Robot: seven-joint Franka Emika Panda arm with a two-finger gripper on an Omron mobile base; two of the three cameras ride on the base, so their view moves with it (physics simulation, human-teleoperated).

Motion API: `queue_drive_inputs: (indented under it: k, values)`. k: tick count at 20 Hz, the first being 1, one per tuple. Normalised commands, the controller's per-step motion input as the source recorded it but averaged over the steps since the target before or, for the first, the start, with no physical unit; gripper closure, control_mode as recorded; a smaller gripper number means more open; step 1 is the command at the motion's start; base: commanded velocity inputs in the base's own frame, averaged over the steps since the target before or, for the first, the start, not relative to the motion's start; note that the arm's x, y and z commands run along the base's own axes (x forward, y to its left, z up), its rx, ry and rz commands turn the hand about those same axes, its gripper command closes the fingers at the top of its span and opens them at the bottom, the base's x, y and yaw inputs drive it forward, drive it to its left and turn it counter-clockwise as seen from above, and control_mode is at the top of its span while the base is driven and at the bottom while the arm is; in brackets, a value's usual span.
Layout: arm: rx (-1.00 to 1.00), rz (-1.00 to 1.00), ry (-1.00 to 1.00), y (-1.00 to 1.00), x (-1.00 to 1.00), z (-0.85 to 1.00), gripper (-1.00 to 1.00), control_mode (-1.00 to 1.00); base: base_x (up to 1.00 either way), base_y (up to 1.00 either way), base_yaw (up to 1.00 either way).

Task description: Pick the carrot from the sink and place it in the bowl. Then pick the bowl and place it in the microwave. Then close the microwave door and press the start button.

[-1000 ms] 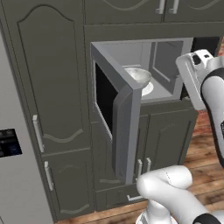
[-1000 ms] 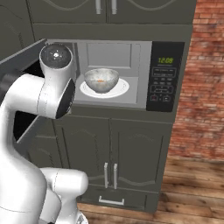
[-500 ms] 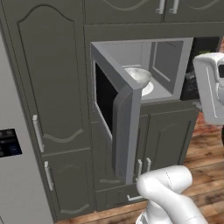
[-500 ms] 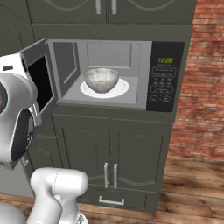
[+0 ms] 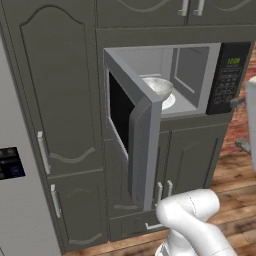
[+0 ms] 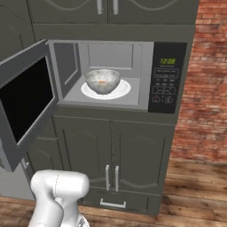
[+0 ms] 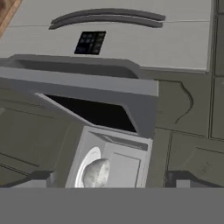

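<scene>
Microwave (image 6: 168, 75) stands built into the dark cabinets, its door (image 5: 142, 145) swung wide open on the left hinge, the black window facing outward and the inner edge of the silver-grey frame turned toward the left base camera. Inside, the bowl (image 6: 102, 80) sits upright on the white round plate (image 6: 124, 91) at the middle of the cavity floor, well back from the front edge. A small orange fleck, the carrot (image 6: 102, 82), shows inside the bowl in the right base view. The black keypad (image 6: 163, 84) with its green display runs down the right side of the front. Below the microwave are two cabinet doors (image 6: 113, 166) with paired handles. A brick wall (image 6: 204, 80) rises to the right, and a grey fridge (image 5: 15, 170) with a dark panel stands at the far left.

In the hand view the door (image 7: 100, 94) lies across the middle, the bowl (image 7: 96, 173) and plate low in the picture beyond it. The fingers (image 7: 41, 178) are spread wide apart at the bottom corners, clamped on nothing, clear of door and bowl.
</scene>
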Motion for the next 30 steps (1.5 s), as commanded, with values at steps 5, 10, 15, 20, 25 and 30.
queue_drive_inputs:
  k: [5,10,15,20,25,30]
  values:
    - [-0.01,0.0,0.11,0.13,-0.91,0.17,-1.0,-1.0,0.0,0.0,0.0]
    - [-0.04,0.0,0.11,0.48,-0.65,0.04,-1.0,-1.0,0.0,0.0,0.0]
    - [-0.09,0.0,0.1,0.81,-0.35,0.0,-1.0,-1.0,0.0,0.0,0.0]
    - [-0.13,-0.05,0.17,0.93,0.06,-0.28,-1.0,-1.0,0.0,0.0,0.0]
    - [-0.12,-0.11,0.15,0.71,0.55,-0.77,-1.0,-1.0,0.0,0.0,0.0]
    - [-0.06,-0.11,0.1,0.33,0.83,-0.79,-1.0,-1.0,0.0,0.0,0.0]
